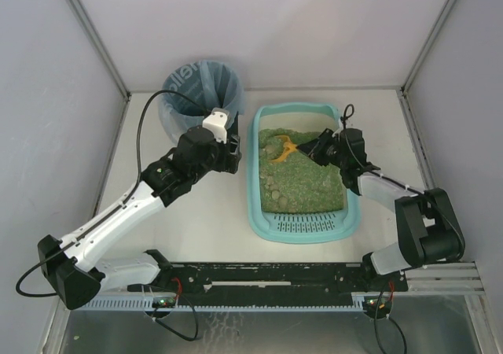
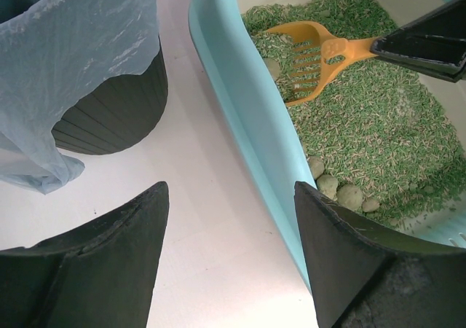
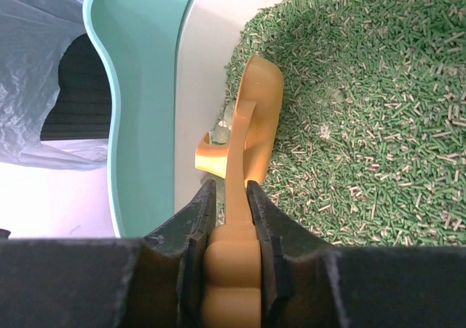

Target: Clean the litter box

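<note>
The light-teal litter box (image 1: 255, 182) lies right of centre, with green litter (image 1: 308, 182) and a slotted grille at its near end. My right gripper (image 1: 321, 146) is shut on the handle of an orange slotted scoop (image 1: 281, 148). The scoop's head rests in the litter near the far left corner (image 3: 262, 109). Several grey-green clumps (image 2: 342, 191) lie along the left wall. My left gripper (image 2: 231, 197) is open and holds nothing, over bare table just left of the box rim (image 2: 247, 102).
A round black bin lined with a blue bag (image 1: 200, 94) stands at the back, left of the litter box and close to my left gripper. Grey walls enclose the table on three sides. The arms' mounting rail runs along the near edge.
</note>
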Robot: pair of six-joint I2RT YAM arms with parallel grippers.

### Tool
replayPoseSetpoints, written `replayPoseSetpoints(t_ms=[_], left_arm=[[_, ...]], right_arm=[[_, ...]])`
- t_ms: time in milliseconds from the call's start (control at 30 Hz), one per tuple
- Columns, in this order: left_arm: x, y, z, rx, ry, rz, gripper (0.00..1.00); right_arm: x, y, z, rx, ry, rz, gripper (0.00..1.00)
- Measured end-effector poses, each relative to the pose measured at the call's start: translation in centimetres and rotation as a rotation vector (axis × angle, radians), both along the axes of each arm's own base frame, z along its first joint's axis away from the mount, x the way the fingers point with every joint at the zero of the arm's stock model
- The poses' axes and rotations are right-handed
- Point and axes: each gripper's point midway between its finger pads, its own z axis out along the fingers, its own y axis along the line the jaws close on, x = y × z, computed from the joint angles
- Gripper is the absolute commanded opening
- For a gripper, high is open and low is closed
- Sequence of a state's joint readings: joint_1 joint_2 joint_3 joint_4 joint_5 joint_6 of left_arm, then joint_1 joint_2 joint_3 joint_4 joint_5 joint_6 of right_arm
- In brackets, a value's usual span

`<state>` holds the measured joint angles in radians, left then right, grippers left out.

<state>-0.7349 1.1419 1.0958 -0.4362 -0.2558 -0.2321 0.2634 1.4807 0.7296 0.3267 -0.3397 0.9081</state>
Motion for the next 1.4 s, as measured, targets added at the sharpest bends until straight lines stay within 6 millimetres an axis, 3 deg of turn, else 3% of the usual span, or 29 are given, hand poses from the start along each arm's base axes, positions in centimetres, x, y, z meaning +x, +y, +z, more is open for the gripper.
replayPoseSetpoints(t_ms=[367,667,933,1100,1200,1300,1400], left_arm=[[-0.1,0.2,0.4,-0.007,-0.01,0.002,0.74],[-0.1,0.2,0.4,-0.001,-0.013,-0.001,0.74],[-0.2,0.3,0.9,-0.01,-0.023,0.0,0.74],[-0.5,0.8,2.3,-0.035,-0.06,0.012,0.74],[-0.4,1.1,2.5,-0.037,-0.068,0.021,0.74],[-0.4,1.1,2.5,-0.035,-0.068,0.023,0.74],[-0.4,1.1,2.5,-0.035,-0.069,0.023,0.74]], right_arm=[[-1.8,-2.1,0.4,0.059,-0.044,-0.062,0.0],[-3.3,-4.4,4.0,0.117,-0.167,-0.12,0.0],[-5.8,-7.8,5.9,0.179,-0.262,-0.176,0.0],[-7.6,-10.2,5.0,0.272,-0.262,-0.235,0.0],[-8.6,-9.7,4.5,0.3,-0.24,-0.218,0.0],[-10.0,-9.1,6.2,0.33,-0.289,-0.165,0.0],[-10.5,-11.1,7.5,0.343,-0.35,-0.231,0.0]])
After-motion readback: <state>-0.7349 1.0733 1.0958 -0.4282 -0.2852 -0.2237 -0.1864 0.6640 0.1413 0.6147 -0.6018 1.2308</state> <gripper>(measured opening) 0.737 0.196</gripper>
